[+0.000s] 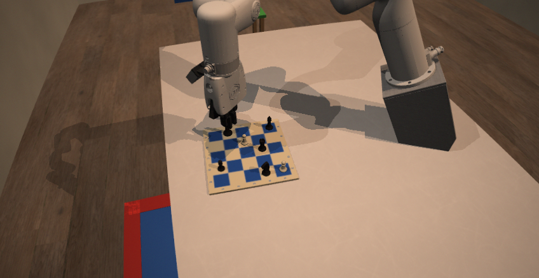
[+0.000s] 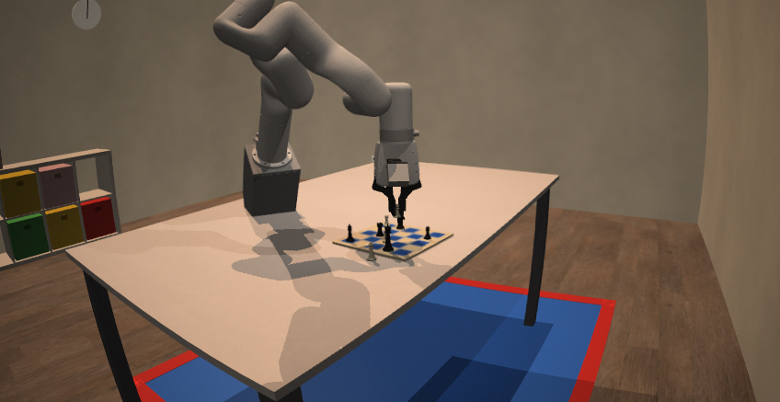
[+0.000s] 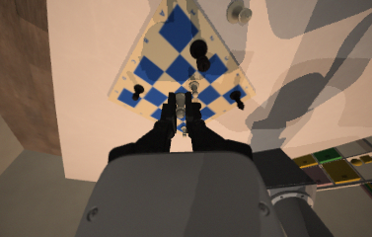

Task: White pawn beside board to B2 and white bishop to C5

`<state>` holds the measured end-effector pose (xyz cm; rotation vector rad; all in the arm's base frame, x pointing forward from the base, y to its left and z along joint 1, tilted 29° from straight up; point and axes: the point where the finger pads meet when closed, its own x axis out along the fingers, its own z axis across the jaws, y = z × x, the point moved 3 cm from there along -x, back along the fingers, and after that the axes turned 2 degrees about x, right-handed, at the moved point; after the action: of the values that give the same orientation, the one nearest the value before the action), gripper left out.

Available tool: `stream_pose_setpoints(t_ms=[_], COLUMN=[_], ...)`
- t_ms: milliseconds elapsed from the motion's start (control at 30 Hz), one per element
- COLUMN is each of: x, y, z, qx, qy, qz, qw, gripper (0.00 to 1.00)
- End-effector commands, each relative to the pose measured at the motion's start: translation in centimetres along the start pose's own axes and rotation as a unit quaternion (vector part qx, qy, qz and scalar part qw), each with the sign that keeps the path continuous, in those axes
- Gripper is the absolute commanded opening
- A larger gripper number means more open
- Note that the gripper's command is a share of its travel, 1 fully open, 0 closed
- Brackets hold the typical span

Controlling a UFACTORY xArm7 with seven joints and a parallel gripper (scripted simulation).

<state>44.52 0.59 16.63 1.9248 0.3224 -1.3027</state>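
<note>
1. While the gripper (image 3: 182, 101) hangs upright over the board's (image 1: 249, 185) corner, its jaws are pinched nearly shut on a small pale piece (image 3: 180, 113), its long axis vertical; whether it is pawn or bishop I cannot tell.
2. The target square lies somewhere below, toward the board's middle; the edge letters are unreadable.
3. A dark shape (image 1: 227, 132) right beneath the fingertips is hard to make out.
</note>
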Motion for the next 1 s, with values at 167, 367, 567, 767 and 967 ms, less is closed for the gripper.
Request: stream_pose_setpoints(t_ms=[167, 367, 567, 767, 967], x=[4.0, 5.4, 6.4, 6.5, 6.5], y=[0.1, 0.1, 0.1, 0.1, 0.1], z=[-0.2, -0.1, -0.1, -0.1, -0.1], qx=[0.000, 0.000, 0.000, 0.000, 0.000], qy=[0.001, 0.001, 0.001, 0.001, 0.001], qz=[0.000, 0.000, 0.000, 0.000, 0.000], qw=[1.000, 1.000, 1.000, 1.000, 1.000], gripper=[0.00, 0.00, 0.00, 0.00, 0.00])
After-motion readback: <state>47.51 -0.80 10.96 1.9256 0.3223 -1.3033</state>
